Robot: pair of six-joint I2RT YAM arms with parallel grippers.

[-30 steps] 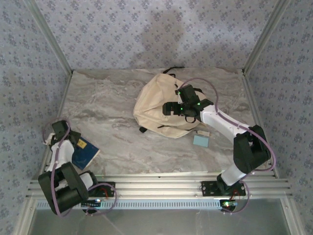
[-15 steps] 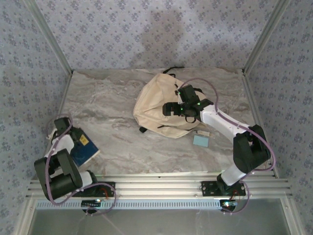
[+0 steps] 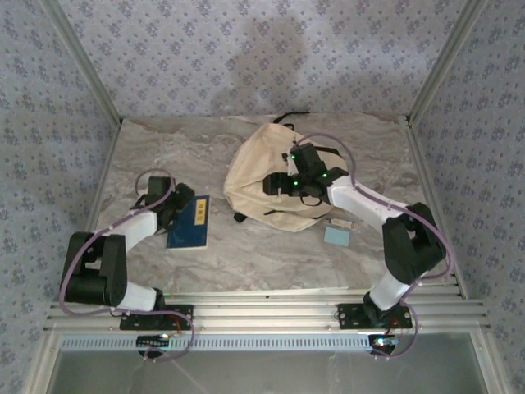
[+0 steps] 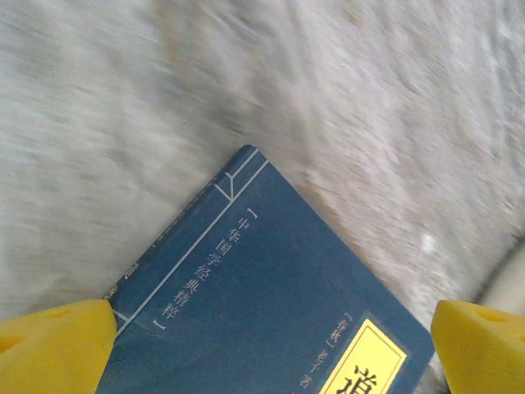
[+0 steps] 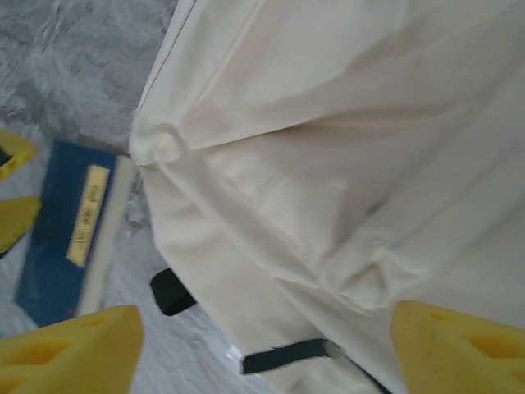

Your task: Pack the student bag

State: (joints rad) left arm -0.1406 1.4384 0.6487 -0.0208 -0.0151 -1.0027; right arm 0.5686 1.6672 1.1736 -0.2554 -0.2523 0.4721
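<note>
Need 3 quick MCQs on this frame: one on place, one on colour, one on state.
1. In the top view, where does the dark blue rectangular book lie relative to the cream fabric backpack?
A) on it
B) left of it
C) right of it

2. The book's cover label is:
A) yellow
B) red
C) green

3. The left tool is:
A) shut on a strap
B) shut on the backpack
C) open over the book

Key:
B, the book lies flat, apart from the backpack, on its left.
A, the left wrist view shows a yellow label.
C, its fingers stand wide apart either side of the book's corner.
</note>
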